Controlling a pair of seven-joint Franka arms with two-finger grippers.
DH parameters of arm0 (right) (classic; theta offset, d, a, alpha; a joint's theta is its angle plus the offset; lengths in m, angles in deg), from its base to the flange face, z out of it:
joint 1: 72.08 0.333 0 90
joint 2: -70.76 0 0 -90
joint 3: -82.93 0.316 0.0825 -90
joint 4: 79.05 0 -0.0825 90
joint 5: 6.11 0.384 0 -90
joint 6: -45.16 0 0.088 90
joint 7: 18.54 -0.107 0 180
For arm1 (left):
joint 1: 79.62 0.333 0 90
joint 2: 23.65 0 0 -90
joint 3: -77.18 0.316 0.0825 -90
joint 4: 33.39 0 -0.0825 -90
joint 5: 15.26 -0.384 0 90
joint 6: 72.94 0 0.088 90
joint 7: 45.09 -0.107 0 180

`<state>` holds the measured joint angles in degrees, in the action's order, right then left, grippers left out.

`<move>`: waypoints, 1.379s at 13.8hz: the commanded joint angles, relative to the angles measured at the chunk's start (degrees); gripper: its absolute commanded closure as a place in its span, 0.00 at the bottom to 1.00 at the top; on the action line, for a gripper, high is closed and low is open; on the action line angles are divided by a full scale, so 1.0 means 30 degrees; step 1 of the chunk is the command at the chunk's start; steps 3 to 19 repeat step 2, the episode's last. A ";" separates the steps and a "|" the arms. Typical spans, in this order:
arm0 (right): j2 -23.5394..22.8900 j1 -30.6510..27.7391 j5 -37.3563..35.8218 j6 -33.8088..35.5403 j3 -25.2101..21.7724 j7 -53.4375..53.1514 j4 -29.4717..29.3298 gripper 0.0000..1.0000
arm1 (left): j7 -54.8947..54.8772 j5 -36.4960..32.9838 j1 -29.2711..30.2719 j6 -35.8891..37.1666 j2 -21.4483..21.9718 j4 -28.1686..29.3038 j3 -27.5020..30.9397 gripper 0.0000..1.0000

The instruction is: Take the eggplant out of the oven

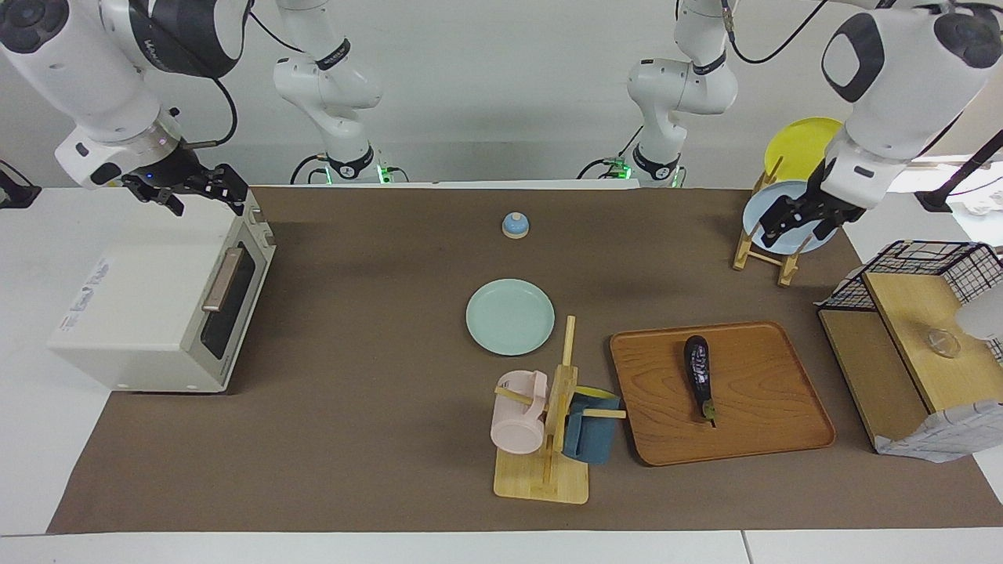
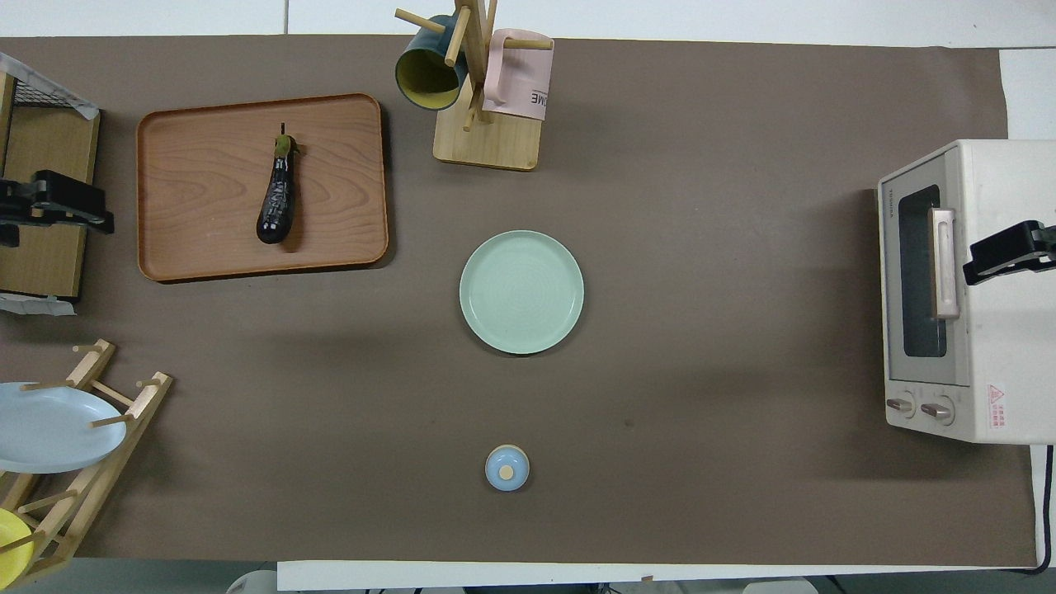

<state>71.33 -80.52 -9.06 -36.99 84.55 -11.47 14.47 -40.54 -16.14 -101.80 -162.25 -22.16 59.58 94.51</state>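
Wood, not wire rack, is what the eggplant (image 1: pixel 700 374) lies on. It rests flat on the tray (image 1: pixel 783 407) in the lower part of the facing view, toward the left arm's end of the table, well apart from the oven (image 1: pixel 133 313). The oven sits at the right arm's end, in the middle band of the frame. Its glass door (image 1: pixel 227 309) is closed and the bar handle (image 1: pixel 222 280) is untouched, so the fetching-out looks already done, or never needed.

The eggplant's long axis runs straight away from the robots. Its stem tip points to the bottom of the facing view and its blunt end is nearer the arms.

The left end effector (image 1: pixel 799 221) hangs in the air in the upper corner of the facing view at its own end. Its fingers are spread and empty, and in the overhead view it sits over the wooden shelf beside the tray. It is the nearer of the two. From it the eggplant lies down-frame and inward toward the table's middle, and a grasp across the slim body would suit.

The right end effector (image 1: pixel 196 188) waits over the oven's top, spread and empty.
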 commanded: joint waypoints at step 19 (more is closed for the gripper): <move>0.0337 0.0701 -0.0362 0.0281 -0.0392 0.0133 0.0029 0.00 | -0.1546 -0.0323 -0.0137 0.0710 -0.0613 -0.0754 0.0113 0.00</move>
